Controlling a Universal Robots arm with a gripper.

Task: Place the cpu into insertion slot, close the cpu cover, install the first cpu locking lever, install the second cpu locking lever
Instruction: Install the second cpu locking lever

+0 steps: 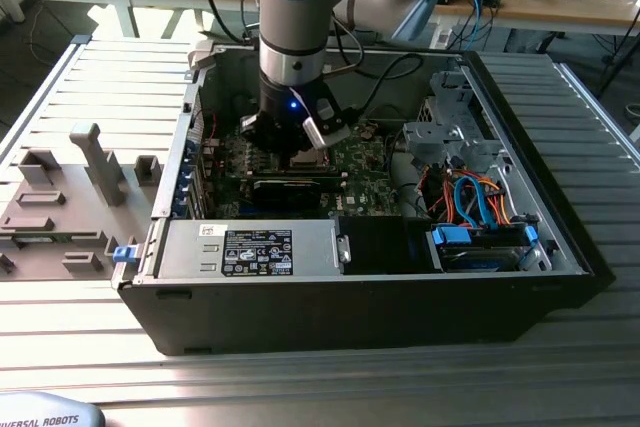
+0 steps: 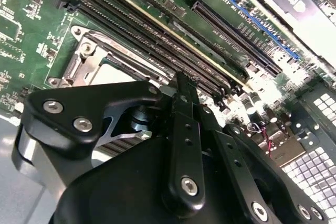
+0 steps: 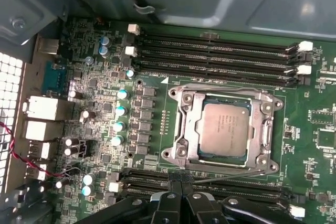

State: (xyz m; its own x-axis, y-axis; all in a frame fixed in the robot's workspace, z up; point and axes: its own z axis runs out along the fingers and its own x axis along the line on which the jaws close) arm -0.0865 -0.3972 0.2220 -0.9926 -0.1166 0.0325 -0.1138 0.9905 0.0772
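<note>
The cpu (image 3: pixel 224 128) sits seated in the insertion slot (image 3: pixel 181 129) with the cpu cover (image 3: pixel 265 124) down around it. The tool (image 3: pixel 180 181), fingers pressed together and pinching nothing, hovers just beside the socket's edge, at a thin locking lever (image 3: pixel 226 176) running along that side.

gripper (image 2: pixel 181 90): black fingers (image 2: pixel 184 129) pressed together, tip over the socket's edge | socket (image 2: pixel 86 59): metal frame just past the tip, partly hidden | memory slots (image 2: pixel 157 35): long, dark, beyond the tip | circuit board (image 2: pixel 21 40): green, beneath
</note>
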